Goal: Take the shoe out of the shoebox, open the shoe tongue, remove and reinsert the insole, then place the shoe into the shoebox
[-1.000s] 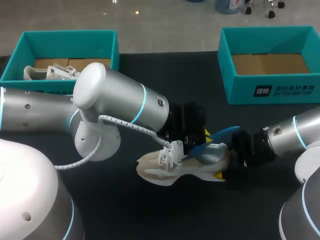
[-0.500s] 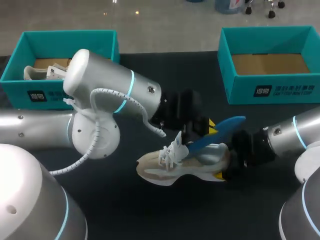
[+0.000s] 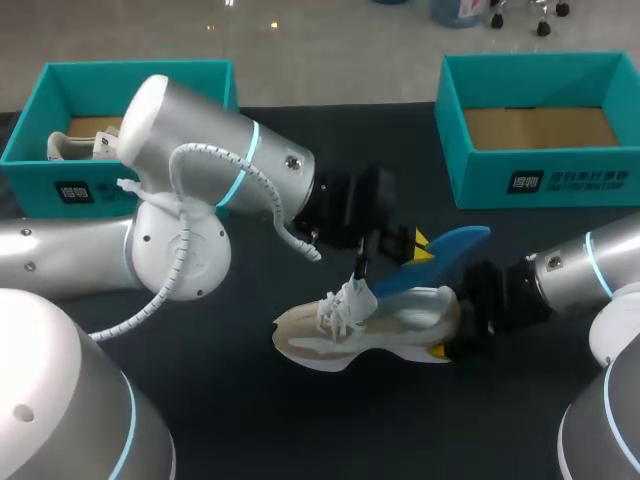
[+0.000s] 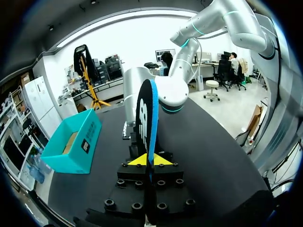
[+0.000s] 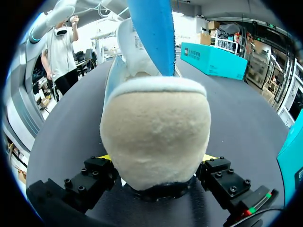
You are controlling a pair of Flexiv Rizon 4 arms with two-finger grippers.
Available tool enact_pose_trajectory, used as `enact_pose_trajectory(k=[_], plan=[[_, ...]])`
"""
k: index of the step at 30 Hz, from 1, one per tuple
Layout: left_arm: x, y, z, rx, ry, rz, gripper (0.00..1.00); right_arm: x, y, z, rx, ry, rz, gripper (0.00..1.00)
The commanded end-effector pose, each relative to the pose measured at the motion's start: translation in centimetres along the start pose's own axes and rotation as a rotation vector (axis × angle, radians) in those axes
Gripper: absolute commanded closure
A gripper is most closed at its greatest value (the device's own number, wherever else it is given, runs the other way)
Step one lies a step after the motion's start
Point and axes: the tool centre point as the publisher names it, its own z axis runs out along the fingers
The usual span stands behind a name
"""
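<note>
A beige and white shoe (image 3: pixel 350 328) stands on its sole on the black table (image 3: pixel 250 420), toe pointing left. My right gripper (image 3: pixel 452 326) is shut on its heel (image 5: pixel 156 137), one finger at each side. My left gripper (image 3: pixel 416 246) hangs just above the shoe's opening, shut on the blue insole (image 3: pixel 440 256). The insole slants upward to the right, and its lower end is at the shoe's opening beside the laces. In the left wrist view the insole (image 4: pixel 147 116) stands on edge, pinched between the yellow tips of my left gripper (image 4: pixel 150 160). In the right wrist view the insole (image 5: pixel 151 33) rises out of the shoe.
A teal shoebox (image 3: pixel 60 150) at the back left holds another pale shoe (image 3: pixel 95 145). A second teal shoebox (image 3: pixel 480 170) stands at the back right, with only brown cardboard showing inside. My left arm's big elbow (image 3: pixel 190 190) hangs over the table's left half.
My left gripper has risen and pulled back, drawing the blue insole up out of the shoe. The shoe and my right gripper have stayed still.
</note>
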Motion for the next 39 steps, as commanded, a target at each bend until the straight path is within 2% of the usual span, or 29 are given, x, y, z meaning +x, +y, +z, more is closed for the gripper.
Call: enact_pose_trajectory(k=[1,23,31,39], plan=[[0.0,-0.2,-0.2,-0.011,0.001,-0.001,1.00,0.0,-0.1,0.2,0.001,-0.001,0.000,1.00],[0.0,-0.2,-0.2,-0.011,0.001,-0.001,1.00,0.0,-0.1,0.2,0.001,-0.001,0.000,1.00],[-1.3,-4.0,-2.1,-0.011,-0.021,-0.040,1.00,0.0,-0.1,0.2,0.001,-0.001,0.000,1.00],[-2.7,-6.9,-4.5,0.000,0.001,-0.040,1.00,0.0,-0.1,0.2,0.001,-0.001,0.000,1.00]])
